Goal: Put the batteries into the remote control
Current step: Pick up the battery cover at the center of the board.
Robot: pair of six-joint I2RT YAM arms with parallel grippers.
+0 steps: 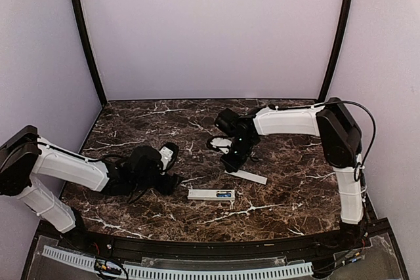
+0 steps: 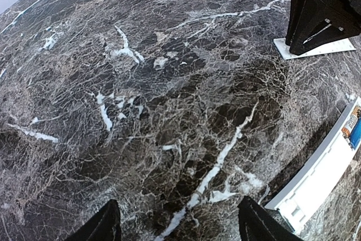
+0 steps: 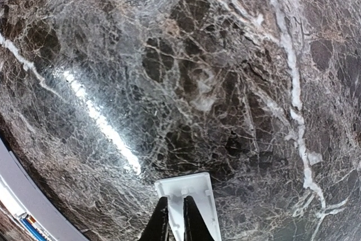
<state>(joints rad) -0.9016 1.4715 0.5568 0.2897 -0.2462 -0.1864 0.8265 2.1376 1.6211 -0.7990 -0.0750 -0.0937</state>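
The white remote control (image 1: 209, 195) lies on the marble table with its compartment open. A blue battery (image 1: 225, 195) sits in its right end and also shows in the left wrist view (image 2: 353, 129). My left gripper (image 1: 173, 181) is open and empty (image 2: 180, 231) just left of the remote (image 2: 316, 182). My right gripper (image 1: 233, 162) is shut, its tips (image 3: 176, 218) down on the left end of a flat white cover plate (image 3: 194, 193) that lies on the table (image 1: 251, 176). The remote's edge shows at the lower left of the right wrist view (image 3: 14, 193).
The dark marble table (image 1: 289, 188) ends in a black rail at the near edge. Lilac walls close in the back and sides. The right gripper's fingers (image 2: 316, 21) stand on the cover plate (image 2: 324, 50) just beyond the remote.
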